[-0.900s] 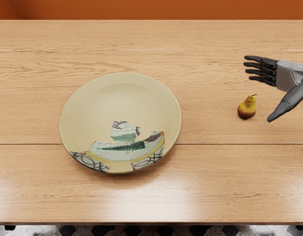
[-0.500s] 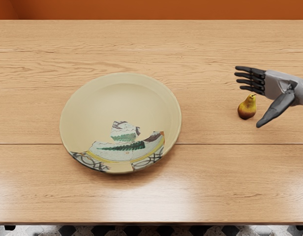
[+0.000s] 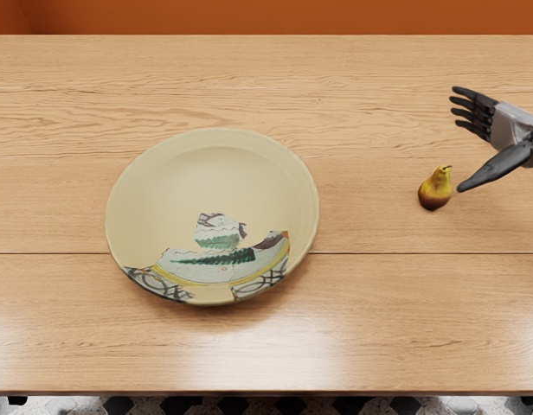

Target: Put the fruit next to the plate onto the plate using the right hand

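Half a second on, pulls the right hand (image 3: pixel 500 137) back rightward, fingers (image 3: pixel 472 96) spread, holding nothing. Leaves the pear (image 3: pixel 434 189) upright just left of the thumb tip, untouched; plate (image 3: pixel 163 164) far beyond to the left, approach apparently to redo.

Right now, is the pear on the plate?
No, the pear sits on the table, right of the plate and apart from it.
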`<state>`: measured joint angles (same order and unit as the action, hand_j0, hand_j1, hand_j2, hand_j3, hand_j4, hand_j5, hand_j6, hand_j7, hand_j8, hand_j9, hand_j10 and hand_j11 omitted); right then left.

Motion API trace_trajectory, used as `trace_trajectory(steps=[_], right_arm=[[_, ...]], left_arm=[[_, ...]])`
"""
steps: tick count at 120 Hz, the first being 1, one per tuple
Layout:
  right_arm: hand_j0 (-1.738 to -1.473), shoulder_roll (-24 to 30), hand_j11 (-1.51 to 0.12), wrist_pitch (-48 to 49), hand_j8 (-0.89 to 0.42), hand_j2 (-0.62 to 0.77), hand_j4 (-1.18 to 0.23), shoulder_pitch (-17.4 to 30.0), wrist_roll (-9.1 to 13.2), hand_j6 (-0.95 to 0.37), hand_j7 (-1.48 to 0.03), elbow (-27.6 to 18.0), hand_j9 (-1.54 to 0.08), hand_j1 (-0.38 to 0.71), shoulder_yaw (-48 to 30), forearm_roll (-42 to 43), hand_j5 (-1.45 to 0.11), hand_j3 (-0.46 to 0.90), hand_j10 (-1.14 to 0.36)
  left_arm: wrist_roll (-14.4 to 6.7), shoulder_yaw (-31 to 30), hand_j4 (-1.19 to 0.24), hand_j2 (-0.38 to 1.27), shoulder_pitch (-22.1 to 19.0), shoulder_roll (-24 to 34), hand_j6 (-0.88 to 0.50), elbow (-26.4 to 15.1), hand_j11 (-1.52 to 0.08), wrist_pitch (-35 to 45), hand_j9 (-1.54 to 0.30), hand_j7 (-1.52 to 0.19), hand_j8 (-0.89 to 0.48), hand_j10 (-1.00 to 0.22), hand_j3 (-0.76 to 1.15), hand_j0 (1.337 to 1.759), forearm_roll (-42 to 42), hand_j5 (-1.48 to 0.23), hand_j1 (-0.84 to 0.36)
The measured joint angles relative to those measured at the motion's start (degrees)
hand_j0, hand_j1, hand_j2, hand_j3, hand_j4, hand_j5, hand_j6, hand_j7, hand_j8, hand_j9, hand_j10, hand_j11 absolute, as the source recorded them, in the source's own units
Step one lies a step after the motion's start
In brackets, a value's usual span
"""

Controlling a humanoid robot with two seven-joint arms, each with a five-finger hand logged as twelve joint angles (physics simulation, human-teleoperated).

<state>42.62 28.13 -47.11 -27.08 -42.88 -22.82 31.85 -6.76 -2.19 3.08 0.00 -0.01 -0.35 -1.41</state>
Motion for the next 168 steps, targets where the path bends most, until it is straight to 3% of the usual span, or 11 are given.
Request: trace_trajectory(steps=[30,48,79,139,168], right_arm=[[-1.658,-4.55,0.00,-0.12,0.00,0.00,0.00,2.43,-5.83,0.00,0.00,7.33,0.00,-0.35,1.40,1.41,0.00,0.00,0.00],[-1.658,-8.80,0.00,-0.20,0.00,0.00,0.00,3.15,-7.34,0.00,0.00,11.42,0.00,-0.35,3.14,1.55,0.00,0.00,0.00],[-1.658,-12.41,-0.01,-3.24,-0.01,0.00,-0.01,3.12,-7.88,-0.01,-0.01,13.47,-0.01,-0.34,4.91,1.57,-0.01,0.00,-0.01],[-1.658,-13.03,-0.23,-4.88,-0.18,-0.03,-0.18,3.24,-7.92,-0.18,-0.23,13.94,-0.23,-0.14,7.16,1.44,-0.23,0.00,-0.18],[-1.658,-12.97,-0.40,-4.57,-0.31,-0.06,-0.31,3.33,-7.92,-0.31,-0.40,13.88,-0.40,0.01,7.28,1.47,-0.40,0.00,-0.31]], left_arm=[[0.00,0.00,0.00,0.00,0.00,0.00,0.00,0.00,0.00,0.00,0.00,0.00,0.00,0.00,0.00,1.658,0.00,0.00,0.35],[0.00,0.00,0.00,0.00,0.00,0.00,0.00,0.00,0.00,0.00,0.00,0.00,0.00,0.00,0.00,1.658,0.00,0.00,0.35],[0.00,0.00,0.00,0.00,0.00,0.00,0.00,0.00,0.00,0.00,0.00,0.00,0.00,0.00,0.00,1.658,0.00,0.00,0.35],[0.00,0.00,0.00,0.00,0.00,0.00,0.00,0.00,0.00,0.00,0.00,0.00,0.00,0.00,0.00,1.658,0.00,0.00,0.35],[0.00,0.00,0.00,0.00,0.04,0.00,0.00,0.00,0.00,0.00,0.00,0.00,0.00,0.00,0.00,1.658,0.00,0.00,0.35]])
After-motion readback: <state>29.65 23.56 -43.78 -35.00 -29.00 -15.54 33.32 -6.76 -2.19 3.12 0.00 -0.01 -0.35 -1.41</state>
